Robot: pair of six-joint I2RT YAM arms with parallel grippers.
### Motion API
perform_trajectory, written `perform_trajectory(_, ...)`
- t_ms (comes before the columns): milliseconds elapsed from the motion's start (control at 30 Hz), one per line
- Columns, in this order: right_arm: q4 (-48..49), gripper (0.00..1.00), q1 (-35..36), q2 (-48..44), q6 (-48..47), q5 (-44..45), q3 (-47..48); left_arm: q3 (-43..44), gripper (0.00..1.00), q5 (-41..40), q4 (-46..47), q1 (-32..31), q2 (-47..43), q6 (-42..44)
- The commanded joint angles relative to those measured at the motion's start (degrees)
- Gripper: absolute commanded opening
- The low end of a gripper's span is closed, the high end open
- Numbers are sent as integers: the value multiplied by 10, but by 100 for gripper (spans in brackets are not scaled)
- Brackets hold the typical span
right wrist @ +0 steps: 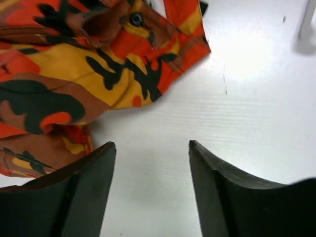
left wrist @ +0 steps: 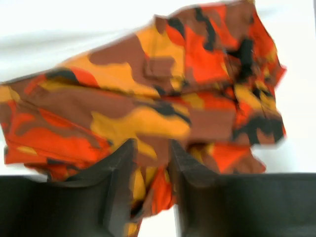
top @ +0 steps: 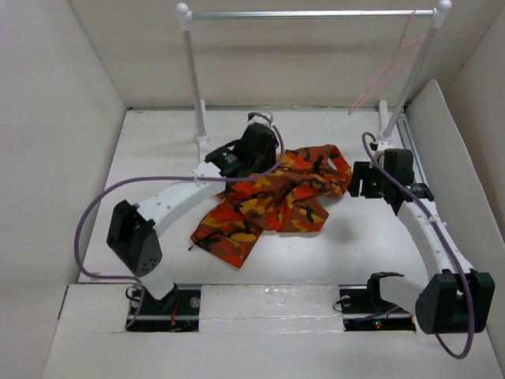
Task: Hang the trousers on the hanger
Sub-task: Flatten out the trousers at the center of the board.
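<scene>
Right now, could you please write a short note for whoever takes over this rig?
The left gripper is partly open above the trousers.
The right gripper is open above bare table, beside the waistband.
The hanger hangs from the rail, far right.
Done: nothing yet; the trousers lie crumpled on the table.
Left: get the trousers onto the hanger.

I am counting one pair of trousers (top: 276,193), one hanger (top: 387,71), one table (top: 339,253) and one silver bar (top: 308,14) with two white posts (top: 192,75). I am working with two arms (top: 173,201), trailing two purple cables (top: 87,213). I am seeing two claws, my left claw (left wrist: 150,158) and my right claw (right wrist: 152,148), each showing two fingers (right wrist: 89,187).
</scene>
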Motion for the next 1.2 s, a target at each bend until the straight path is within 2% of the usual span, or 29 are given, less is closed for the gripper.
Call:
perform_trajectory(0,76,70,-40,-20,27,-73,-34,-67,41,-60,13,-17,-131,-49)
perform_trajectory(33,100,71,-48,-19,33,-82,-70,-155,47,-42,29,-23,-158,-72)
perform_trajectory(67,117,73,-66,-16,34,-89,-88,-201,52,-34,40,-29,-182,-97)
perform_trajectory(100,135,77,-74,-11,36,-100,-105,-242,54,-22,50,-29,-233,-147)
perform_trajectory(133,169,78,-79,4,39,-116,-126,-321,55,-8,52,-29,-256,-172)
perform_trajectory(233,228,82,-85,59,52,-132,-140,-454,61,17,51,-36,-343,-263)
perform_trajectory(300,266,83,-85,96,70,-138,-145,-498,67,24,42,-47,-379,-295)
perform_trajectory(333,316,84,-85,116,84,-148,-145,-531,71,31,42,-47,-407,-315)
perform_trajectory(433,382,88,-85,186,112,-172,-133,-569,82,56,50,-47,-412,-329)
perform_trajectory(533,429,89,-76,235,149,-168,-120,-573,82,51,49,-47,-376,-337)
perform_trajectory(633,444,82,-59,293,171,-159,-91,-576,81,51,73,-47,-305,-344)
perform_trajectory(667,447,74,-59,309,178,-159,-84,-577,80,51,78,-47,-266,-351)
perform_trajectory(700,454,48,-54,326,185,-160,-82,-576,72,49,87,-47,-248,-355)
perform_trajectory(733,476,40,-54,325,195,-153,-88,-574,66,48,92,-47,-234,-359)
perform_trajectory(767,487,33,-54,321,197,-151,-94,-575,53,48,99,-52,-222,-361)
perform_trajectory(800,477,4,-59,285,180,-134,-98,-568,23,42,113,-52,-202,-364)
perform_trajectory(833,477,3,-59,285,180,-134,-98,-567,23,42,113,-52,-201,-364)
perform_trajectory(867,454,0,-74,266,163,-128,-95,-554,0,15,74,-30,-202,-361)
perform_trajectory(933,369,0,-89,190,100,-114,-75,-496,0,-29,16,-8,-221,-346)
perform_trajectory(967,336,0,-99,157,75,-104,-67,-471,0,-82,-34,14,-238,-313)
perform_trajectory(1033,218,0,-106,52,14,-63,-53,-402,0,-116,-68,59,-302,-268)
perform_trajectory(1067,138,0,-106,-12,-7,-27,-36,-360,0,-122,-83,125,-343,-210)
perform_trajectory(1100,99,0,-106,-12,-8,-12,-36,-340,0,-116,-85,165,-361,-182)
perform_trajectory(1167,39,0,-114,-107,-29,12,-42,-309,0,-68,-82,251,-391,-134)
